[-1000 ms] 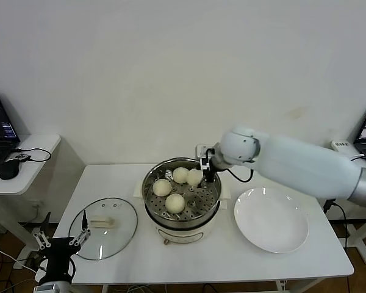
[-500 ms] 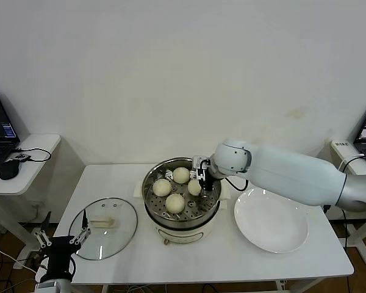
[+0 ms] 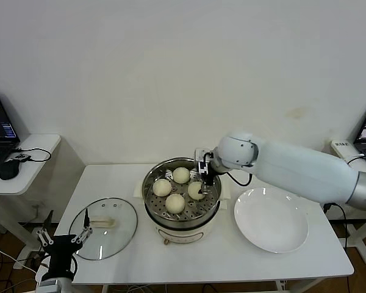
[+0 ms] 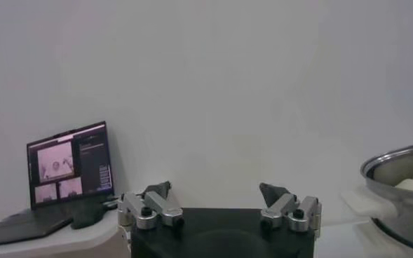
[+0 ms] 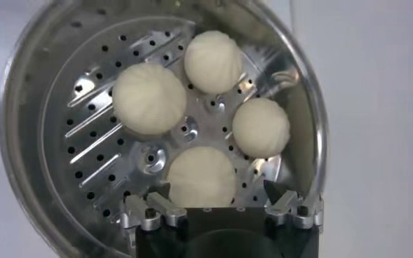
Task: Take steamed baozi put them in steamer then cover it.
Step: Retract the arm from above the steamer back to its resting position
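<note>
No legible text, label, brand, number or sign anywhere. Laptop screen (image 4: pixel 69 165) on the side table: only small video-call windows, with any writing too small to read.

Your right gripper (image 3: pixel 200 181) hangs open over the steamer (image 3: pixel 182 198), blocking its right side from above. Four buns (image 5: pixel 200 174) crowd the tray. The lid (image 3: pixel 103 227) lies unobstructed on the table (image 3: pixel 189 256), with your left gripper (image 3: pixel 65 238) raised at the lid's left edge.
</note>
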You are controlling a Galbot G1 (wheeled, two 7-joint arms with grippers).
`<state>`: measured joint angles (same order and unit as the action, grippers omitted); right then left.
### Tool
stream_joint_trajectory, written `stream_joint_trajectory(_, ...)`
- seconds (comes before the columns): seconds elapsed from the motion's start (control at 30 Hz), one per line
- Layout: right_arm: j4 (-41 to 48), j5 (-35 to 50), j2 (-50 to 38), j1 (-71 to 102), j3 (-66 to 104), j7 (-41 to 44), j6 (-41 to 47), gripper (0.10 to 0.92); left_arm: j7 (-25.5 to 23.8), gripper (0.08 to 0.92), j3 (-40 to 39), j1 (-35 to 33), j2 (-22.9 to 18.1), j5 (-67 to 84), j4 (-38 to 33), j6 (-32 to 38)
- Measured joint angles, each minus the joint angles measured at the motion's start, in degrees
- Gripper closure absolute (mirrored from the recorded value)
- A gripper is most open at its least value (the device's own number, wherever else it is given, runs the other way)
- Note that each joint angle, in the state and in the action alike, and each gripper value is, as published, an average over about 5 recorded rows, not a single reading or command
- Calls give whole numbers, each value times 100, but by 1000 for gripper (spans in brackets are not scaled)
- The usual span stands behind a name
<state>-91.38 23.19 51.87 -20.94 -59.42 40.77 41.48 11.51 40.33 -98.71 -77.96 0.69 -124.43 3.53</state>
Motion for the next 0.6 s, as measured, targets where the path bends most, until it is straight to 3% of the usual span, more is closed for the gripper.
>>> stream_joint_trajectory(0.27, -619, 541, -639, 579, 781, -984, -297, 202, 5, 177, 7, 61, 51, 121, 48, -52)
stream_joint_trajectory(0.6, -1163, 363, -963, 3674, 3467, -2718, -1928, 202, 23, 177, -85, 68, 95, 222, 114, -109)
